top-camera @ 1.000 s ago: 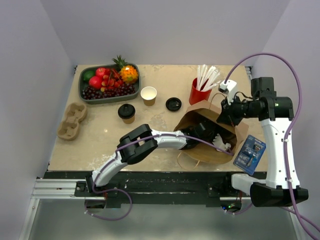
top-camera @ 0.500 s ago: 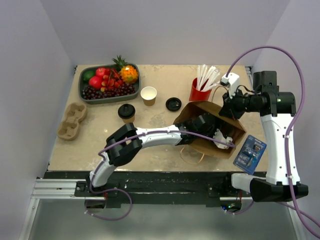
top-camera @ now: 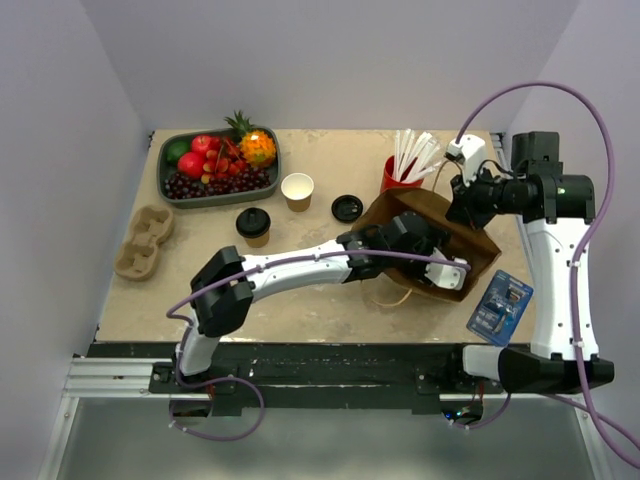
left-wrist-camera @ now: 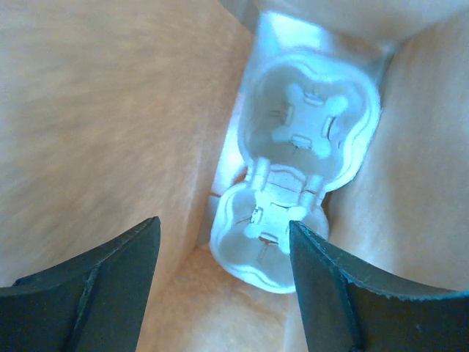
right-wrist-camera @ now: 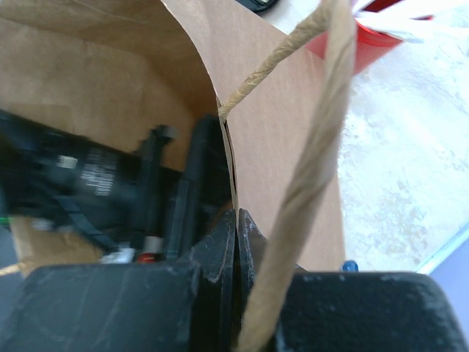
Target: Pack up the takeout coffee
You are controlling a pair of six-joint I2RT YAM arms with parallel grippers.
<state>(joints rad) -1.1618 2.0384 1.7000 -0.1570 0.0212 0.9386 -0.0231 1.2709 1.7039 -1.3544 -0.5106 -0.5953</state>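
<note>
The takeout coffee (top-camera: 253,224), a small paper cup with a black lid, stands on the table left of centre, away from both grippers. A brown paper bag (top-camera: 465,262) sits at the right with its mouth toward the left. My left arm reaches into that mouth. In the left wrist view my left gripper (left-wrist-camera: 223,253) is open inside the bag with nothing between its fingers, just short of a white moulded plastic holder (left-wrist-camera: 304,147). My right gripper (right-wrist-camera: 236,220) is shut on the bag's paper rim (right-wrist-camera: 227,139), beside the twine handle (right-wrist-camera: 311,169).
An open paper cup (top-camera: 297,190) and a loose black lid (top-camera: 347,208) lie behind the coffee. A red cup with white straws (top-camera: 398,178) stands behind the bag. A fruit tray (top-camera: 168,150) is at the back left, a cardboard cup carrier (top-camera: 143,240) at the left, and a blue packet (top-camera: 498,300) near the front right.
My right gripper has lifted the bag's rim up and back, tipping the bag more upright. My left arm has risen inside the bag and its jaws have opened wider.
</note>
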